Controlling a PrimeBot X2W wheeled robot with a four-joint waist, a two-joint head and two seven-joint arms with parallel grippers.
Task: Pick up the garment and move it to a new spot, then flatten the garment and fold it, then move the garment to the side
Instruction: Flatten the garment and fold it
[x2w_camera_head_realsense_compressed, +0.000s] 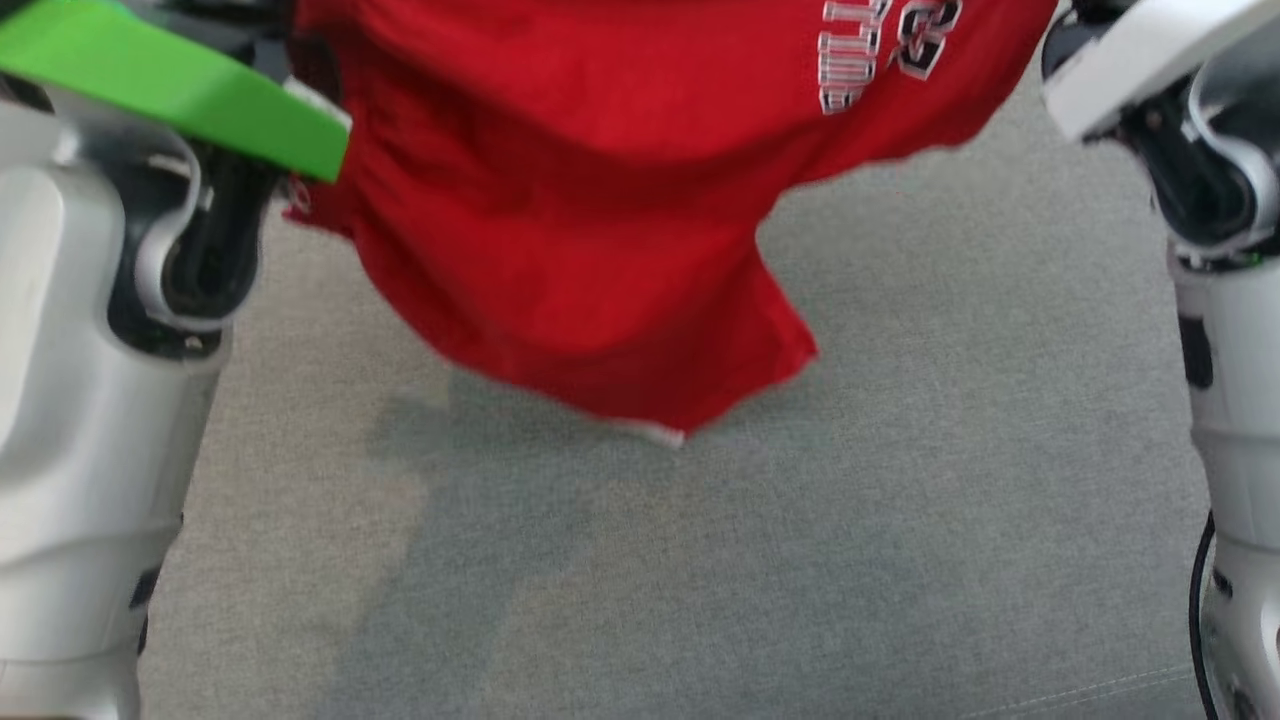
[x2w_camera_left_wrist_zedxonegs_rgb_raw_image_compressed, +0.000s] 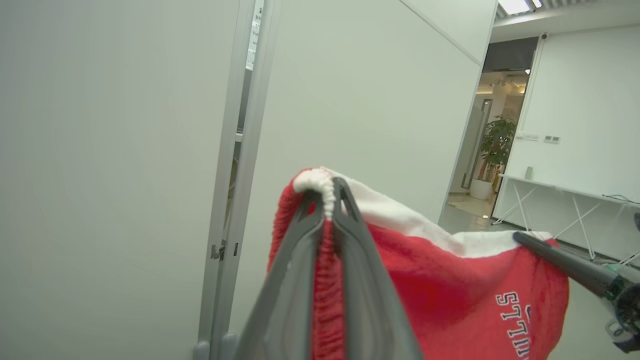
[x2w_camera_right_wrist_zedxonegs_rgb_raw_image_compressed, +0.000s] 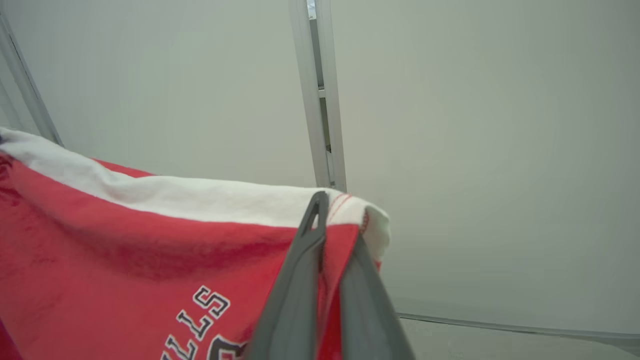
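- The left tool (x2w_camera_left_wrist_zedxonegs_rgb_raw_image_compressed: 327, 192) is pinched shut on the white edge (x2w_camera_left_wrist_zedxonegs_rgb_raw_image_compressed: 400, 215) of the red garment (x2w_camera_left_wrist_zedxonegs_rgb_raw_image_compressed: 450, 280).
- The right tool (x2w_camera_right_wrist_zedxonegs_rgb_raw_image_compressed: 340, 220) is pinched shut on the same edge, further along.
- The garment hangs between them, over the grey surface (x2w_camera_head_realsense_compressed: 900, 520).
- Hold both tools level and wide apart, then lower slowly so it lands flat.
- The cloth is soft and floppy, and the surface looks woven.

garment (x2w_camera_head_realsense_compressed: 560, 200) | red, white band (printed lettering) | hanging, spread out
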